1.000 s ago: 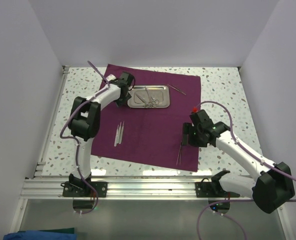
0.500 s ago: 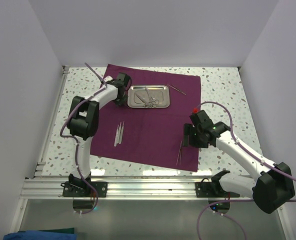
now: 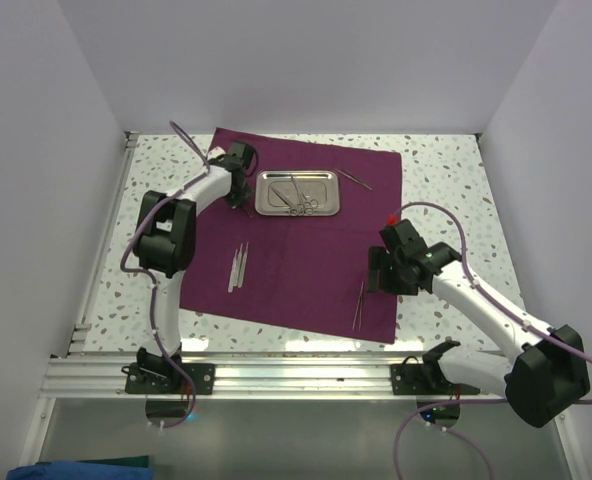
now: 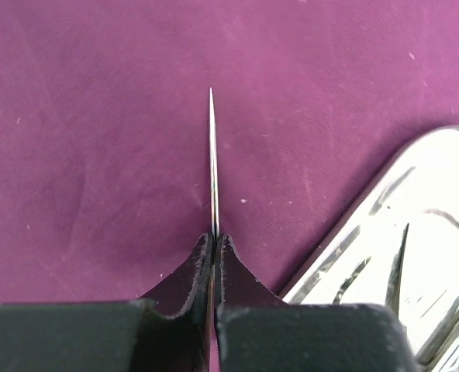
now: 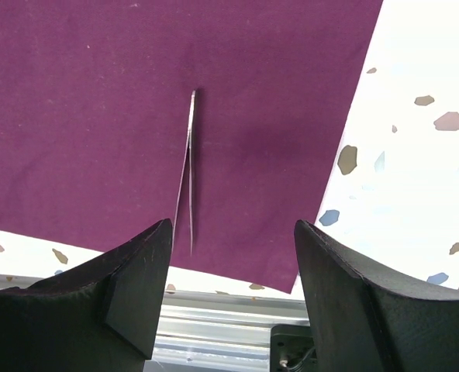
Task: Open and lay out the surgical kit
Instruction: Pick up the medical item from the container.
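Observation:
The dark purple cloth [image 3: 306,262] lies spread flat on the table. The steel tray [image 3: 296,193] sits on its far part with scissor-like instruments [image 3: 301,197] inside. My left gripper [image 3: 238,192] is just left of the tray, shut on a thin pointed silver instrument [image 4: 212,155] that sticks out ahead of my left gripper [image 4: 214,236] over the cloth [image 4: 98,139]. The tray's corner [image 4: 439,186] shows at the right. My right gripper [image 5: 231,226] hangs open above the cloth's near right corner, with silver tweezers [image 5: 188,170] lying just ahead of its left finger.
Three slim silver instruments lie on the cloth's left half. A thin instrument [image 3: 355,179] rests at the cloth's far right edge. The speckled tabletop [image 3: 446,190] surrounds the cloth, white walls enclose it, and an aluminium rail [image 3: 296,375] runs along the near edge.
My left gripper has closed on the thin silver instrument and shifted left, off the tray's edge. The right arm has barely moved, its jaws still open.

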